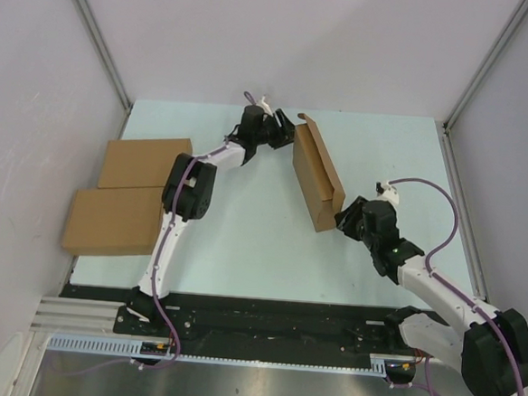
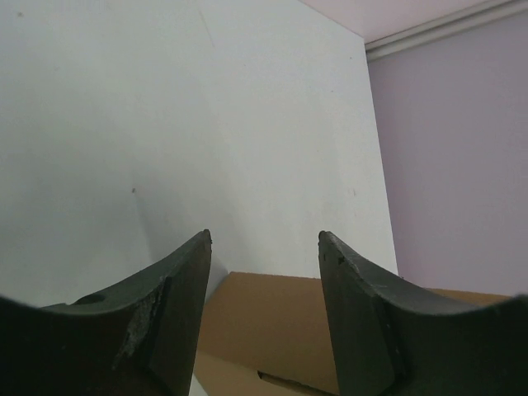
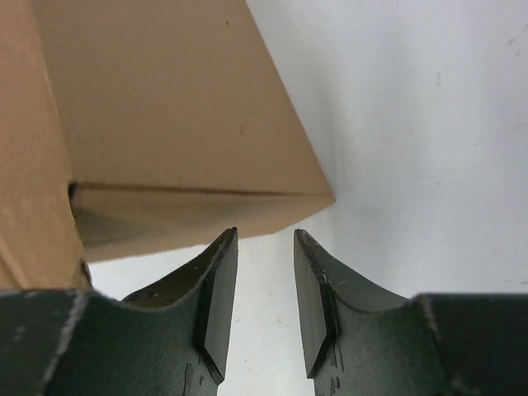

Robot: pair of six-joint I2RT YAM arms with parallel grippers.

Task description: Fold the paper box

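— Black fingertips fill the bottom of both wrist views, so start there: what are the jaws doing?

— Both are empty. On my left gripper (image 2: 264,235) they stand well apart with nothing between them. On my right gripper (image 3: 266,231) the gap is narrow, but I see only bare table (image 3: 412,124) through it.

— And the paper box (image 1: 317,176)?

— It's centre-right in the overhead frame. It seems to stand on a long edge, running diagonally from upper left to lower right. A small flap (image 1: 307,119) curls off its upper end, so I judge the closing isn't done. My left gripper sits just beside that upper end. My right is at the lower end, and the right wrist view shows the box corner just beyond its left finger.

— How do I do this step well?

— I read it as brace and tuck. I steady the lower end with the right arm, pressing against the wall rather than pinching it, so the cardboard doesn't crease. Then I bring the left fingers onto the flap and push along its fold line, slowly, because a box on edge tips easily.

— Anything to avoid?

— I leave alone the two finished boxes (image 1: 144,162) at the left edge, well apart from this one.
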